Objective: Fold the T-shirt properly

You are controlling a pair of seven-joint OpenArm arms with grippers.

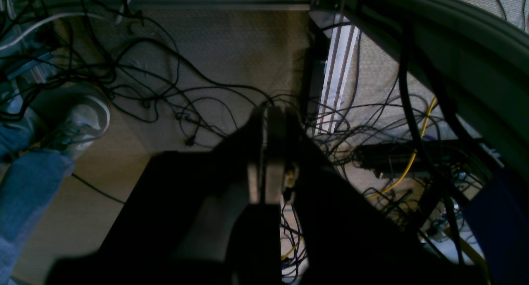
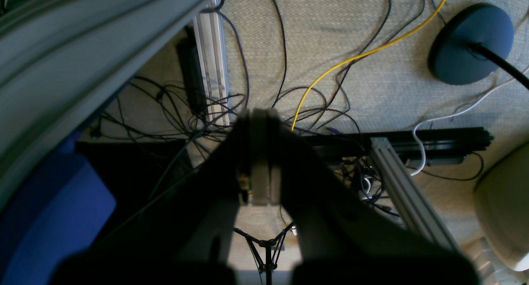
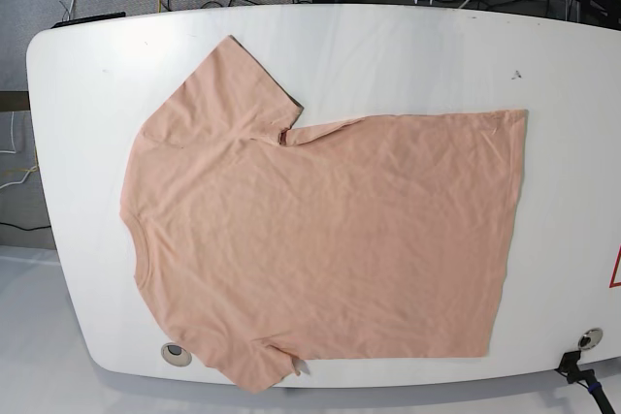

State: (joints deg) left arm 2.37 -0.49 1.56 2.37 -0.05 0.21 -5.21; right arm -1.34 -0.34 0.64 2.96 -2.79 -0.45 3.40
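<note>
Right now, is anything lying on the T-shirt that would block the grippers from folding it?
Nothing visible does. The T-shirt lies flat and bare on the white table. Both grippers are off the table, shut, pointing at the floor.

We see a white table [image 3: 388, 36] with rounded corners, and the T-shirt [image 3: 320, 239] lies flat on it, spread out, collar toward the left edge. One sleeve points to the far edge, the other reaches the near edge

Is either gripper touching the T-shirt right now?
Apart. The base view shows the T-shirt spread flat on the white table with no arm near it; both wrist views show the shut left gripper and right gripper over floor cables.
</note>
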